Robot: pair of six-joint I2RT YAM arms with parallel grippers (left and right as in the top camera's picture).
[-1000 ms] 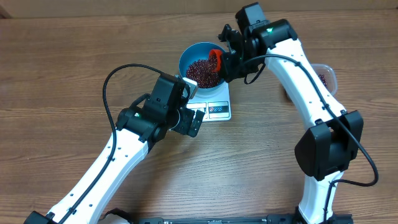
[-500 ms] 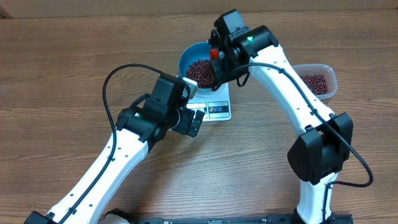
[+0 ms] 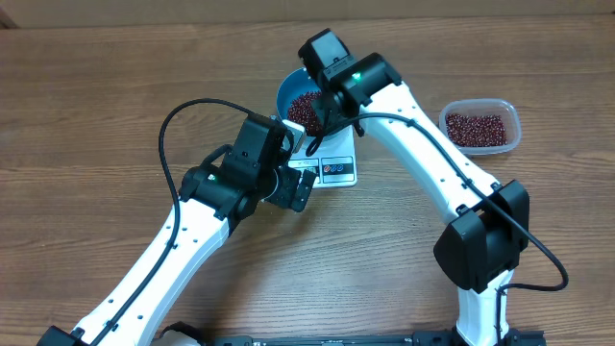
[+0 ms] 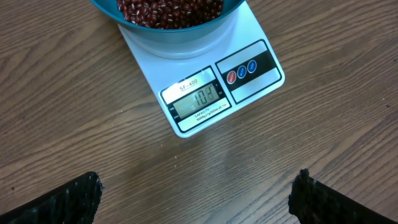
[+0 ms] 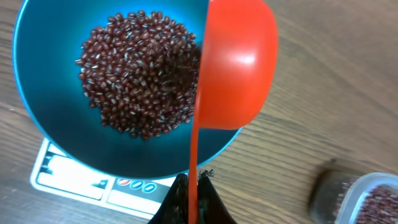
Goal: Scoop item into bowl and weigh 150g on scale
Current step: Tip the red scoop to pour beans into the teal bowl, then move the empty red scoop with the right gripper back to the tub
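The wood-grain table (image 3: pixel 96 96) fills every view. Across it the right arm (image 3: pixel 423 163) reaches from the near edge, and its wrist covers much of the bowl (image 3: pixel 286 91) from overhead. The left arm (image 3: pixel 163 259) angles in from the near left and stops just beside the scale (image 4: pixel 249 87).

The clear tub (image 3: pixel 480 127), with beans in it, sits well apart to the right. The blue bowl stands on the white scale, whose display edge faces the left wrist camera; the last digit is hard to read.

The left gripper (image 4: pixel 199 202) hangs over bare table, released, jaws wide and empty. The right gripper (image 5: pixel 194 193) is clenched on the handle of the red scoop (image 5: pixel 239 62), which is tipped on its side over the bowl's rim. The beans (image 5: pixel 140 78) lie heaped inside the bowl.
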